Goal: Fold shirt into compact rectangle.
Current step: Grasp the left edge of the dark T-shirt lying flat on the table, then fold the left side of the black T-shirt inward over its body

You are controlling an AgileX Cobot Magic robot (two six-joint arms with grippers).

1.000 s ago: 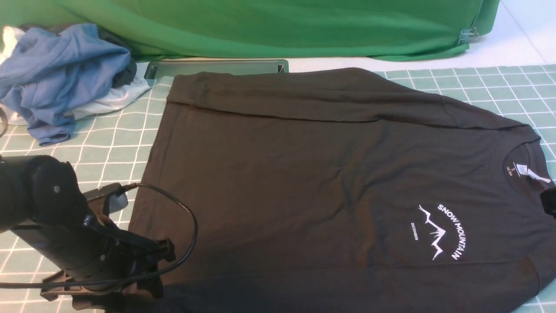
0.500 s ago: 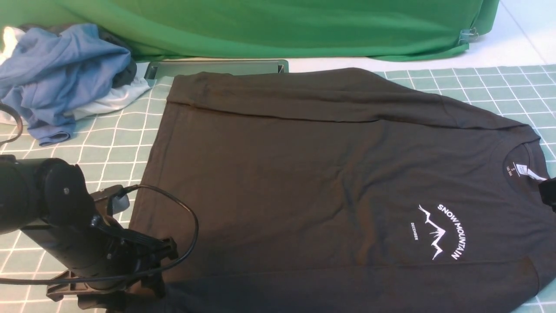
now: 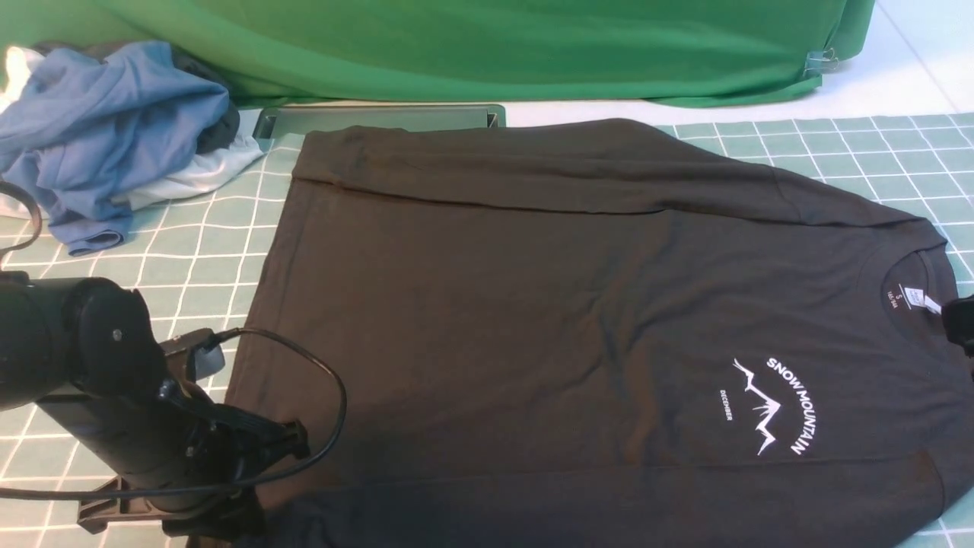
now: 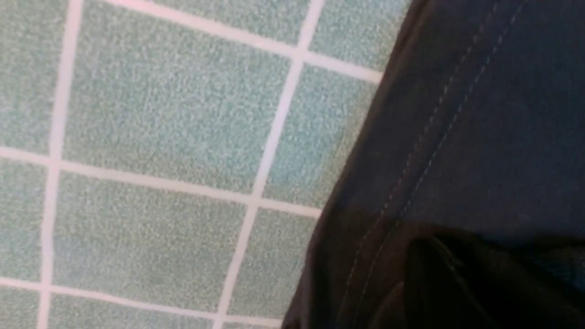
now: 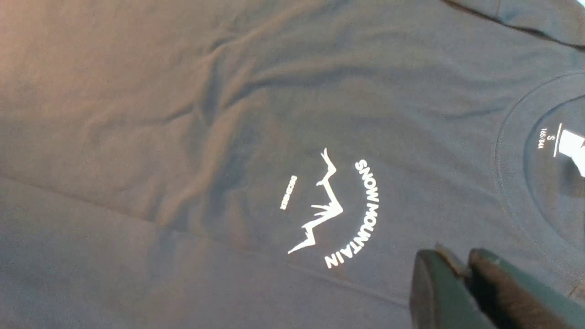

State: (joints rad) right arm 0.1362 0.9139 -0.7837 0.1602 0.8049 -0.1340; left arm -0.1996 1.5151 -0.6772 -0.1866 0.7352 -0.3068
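On green grid table, black shirt lies flat, front up, collar toward robot's right, hem toward left, sleeves folded in over body. Left gripper down at near hem corner, jaws closing on end of folded sleeve. Right gripper hovers by collar beside neck label; jaws nearly together, slim gap, apart or closed cannot tell. Blue garments heaped far left.
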